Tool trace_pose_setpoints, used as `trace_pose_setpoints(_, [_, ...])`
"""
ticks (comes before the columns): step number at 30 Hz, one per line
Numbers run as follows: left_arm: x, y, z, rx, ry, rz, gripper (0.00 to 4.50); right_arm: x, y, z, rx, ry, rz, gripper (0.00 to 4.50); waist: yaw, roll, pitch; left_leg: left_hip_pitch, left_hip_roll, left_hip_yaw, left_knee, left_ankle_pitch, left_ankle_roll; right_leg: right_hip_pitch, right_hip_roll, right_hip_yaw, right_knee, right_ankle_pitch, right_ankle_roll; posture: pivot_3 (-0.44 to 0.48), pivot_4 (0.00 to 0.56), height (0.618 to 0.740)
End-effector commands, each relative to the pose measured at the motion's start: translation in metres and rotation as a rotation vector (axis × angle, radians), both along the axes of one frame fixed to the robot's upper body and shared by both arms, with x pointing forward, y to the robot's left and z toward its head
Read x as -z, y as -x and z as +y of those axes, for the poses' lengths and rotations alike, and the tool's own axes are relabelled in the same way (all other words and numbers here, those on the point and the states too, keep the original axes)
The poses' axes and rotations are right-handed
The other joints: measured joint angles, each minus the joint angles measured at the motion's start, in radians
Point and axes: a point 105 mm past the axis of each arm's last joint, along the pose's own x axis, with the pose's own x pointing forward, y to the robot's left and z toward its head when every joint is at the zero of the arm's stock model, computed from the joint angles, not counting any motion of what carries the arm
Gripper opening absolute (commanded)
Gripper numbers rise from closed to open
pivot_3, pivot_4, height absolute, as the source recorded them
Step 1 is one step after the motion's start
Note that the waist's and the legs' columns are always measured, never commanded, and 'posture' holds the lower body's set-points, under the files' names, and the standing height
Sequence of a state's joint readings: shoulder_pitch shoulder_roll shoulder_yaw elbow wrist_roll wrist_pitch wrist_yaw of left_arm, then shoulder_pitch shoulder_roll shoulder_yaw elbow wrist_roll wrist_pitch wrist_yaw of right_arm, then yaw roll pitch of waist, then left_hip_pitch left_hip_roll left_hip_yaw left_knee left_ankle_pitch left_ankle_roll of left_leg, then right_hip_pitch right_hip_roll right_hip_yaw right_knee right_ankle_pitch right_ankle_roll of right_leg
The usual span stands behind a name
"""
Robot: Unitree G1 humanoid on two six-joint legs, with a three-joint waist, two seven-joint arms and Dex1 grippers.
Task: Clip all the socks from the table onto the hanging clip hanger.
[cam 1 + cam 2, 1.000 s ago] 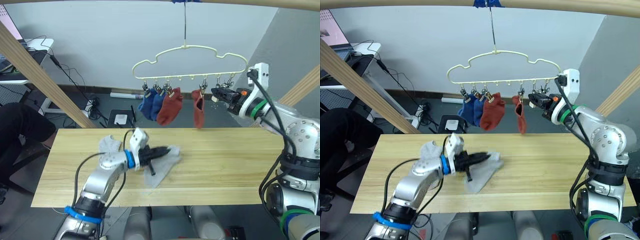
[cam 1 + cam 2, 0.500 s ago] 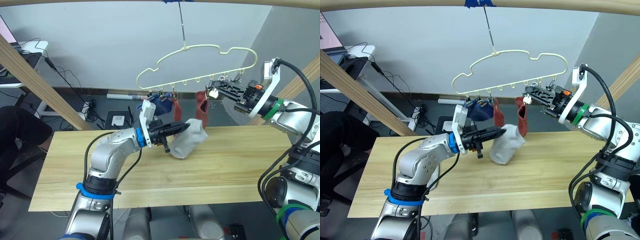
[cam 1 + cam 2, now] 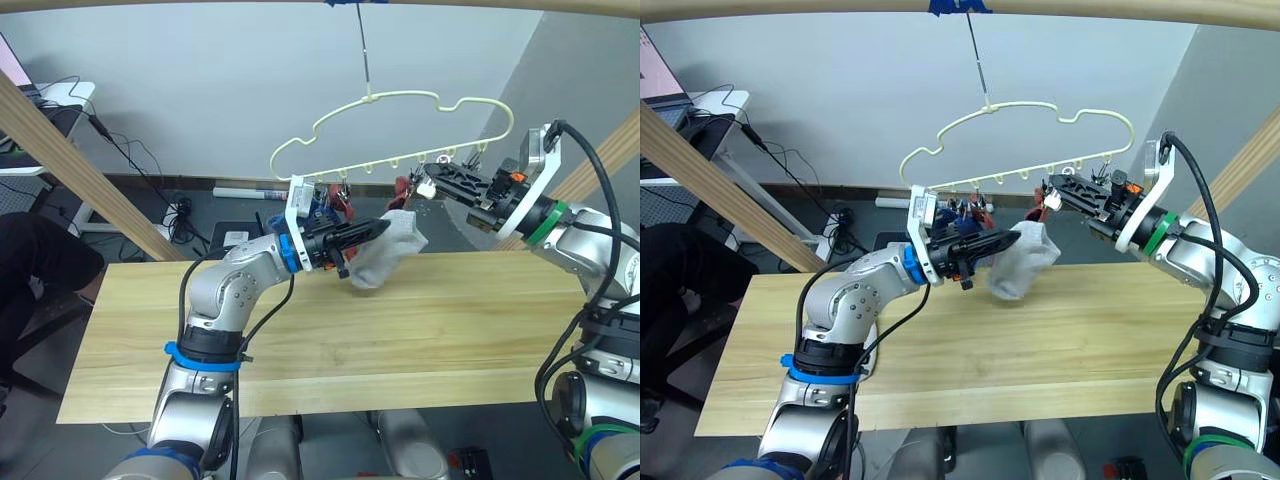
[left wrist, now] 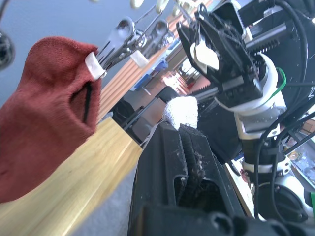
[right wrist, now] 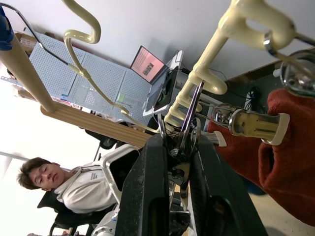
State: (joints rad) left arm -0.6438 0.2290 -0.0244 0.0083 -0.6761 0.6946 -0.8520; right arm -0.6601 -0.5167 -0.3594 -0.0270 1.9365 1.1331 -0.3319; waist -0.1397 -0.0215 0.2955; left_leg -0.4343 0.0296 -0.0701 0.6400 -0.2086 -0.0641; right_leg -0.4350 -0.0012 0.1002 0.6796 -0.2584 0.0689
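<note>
Left gripper [image 3: 380, 229] clamped on light grey sock [image 3: 388, 251], raised at hanger's 6 o'clock; right gripper [image 3: 432, 184] pinches a silver clip [image 5: 183, 129] on the clip hanger [image 3: 400, 110].

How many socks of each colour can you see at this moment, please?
Light grey sock, in the left claw: 1
Rust red socks, on the clip hanger: 2
Blue socks, partly hidden behind the left arm: at least 1
Total: at least 4

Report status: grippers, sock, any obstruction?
Left gripper shut on grey sock, raised to clip hanger. Right gripper pinching a clip. Rust red sock hangs adjacent; nothing blocking.
</note>
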Motion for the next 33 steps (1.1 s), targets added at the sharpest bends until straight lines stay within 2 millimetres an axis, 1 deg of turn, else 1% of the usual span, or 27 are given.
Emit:
trace_pose_setpoints(1, [-0.017, 0.001, -0.003, 0.020, 0.041, -0.057, 0.04, -0.014, 0.011, 0.003, -0.033, 0.001, -0.071, 0.21, 0.000, 0.000, 0.000, 0.000, 0.000, 0.000, 0.000, 0.000, 0.000, 0.000, 0.000, 0.000, 0.000, 0.000, 0.000, -0.201, 0.293, 0.740])
trace_pose_setpoints(12, [-0.025, -0.003, -0.005, 0.025, 0.064, -0.071, 0.04, -0.014, 0.011, 0.006, -0.041, -0.001, -0.071, 0.21, 0.000, 0.000, 0.000, 0.000, 0.000, 0.000, 0.000, 0.000, 0.000, 0.000, 0.000, 0.000, 0.000, 0.000, 0.000, -0.199, 0.294, 0.740])
trace_pose_setpoints(14, [-0.026, -0.003, -0.005, 0.025, 0.070, -0.071, 0.04, -0.013, 0.011, 0.006, -0.042, 0.000, -0.070, 0.21, 0.000, 0.000, 0.000, 0.000, 0.000, 0.000, 0.000, 0.000, 0.000, 0.000, 0.000, 0.000, 0.000, 0.000, 0.000, -0.198, 0.286, 0.740])
trace_pose_setpoints(21, [-0.031, 0.001, -0.004, 0.047, 0.087, -0.076, 0.04, -0.012, 0.007, 0.001, -0.011, 0.017, -0.051, 0.21, 0.000, 0.000, 0.000, 0.000, 0.000, 0.000, 0.000, 0.000, 0.000, 0.000, 0.000, 0.000, 0.000, 0.000, 0.000, -0.192, 0.281, 0.740])
trace_pose_setpoints(27, [-0.032, 0.002, -0.005, 0.053, 0.090, -0.078, 0.04, -0.014, 0.005, 0.001, -0.010, 0.007, -0.053, 0.21, 0.000, 0.000, 0.000, 0.000, 0.000, 0.000, 0.000, 0.000, 0.000, 0.000, 0.000, 0.000, 0.000, 0.000, 0.000, -0.192, 0.280, 0.740])
trace_pose_setpoints(33, [-0.033, 0.002, -0.008, 0.058, 0.095, -0.079, 0.04, -0.012, 0.009, 0.010, -0.044, -0.008, -0.061, 0.21, 0.000, 0.000, 0.000, 0.000, 0.000, 0.000, 0.000, 0.000, 0.000, 0.000, 0.000, 0.000, 0.000, 0.000, 0.000, -0.193, 0.278, 0.740])
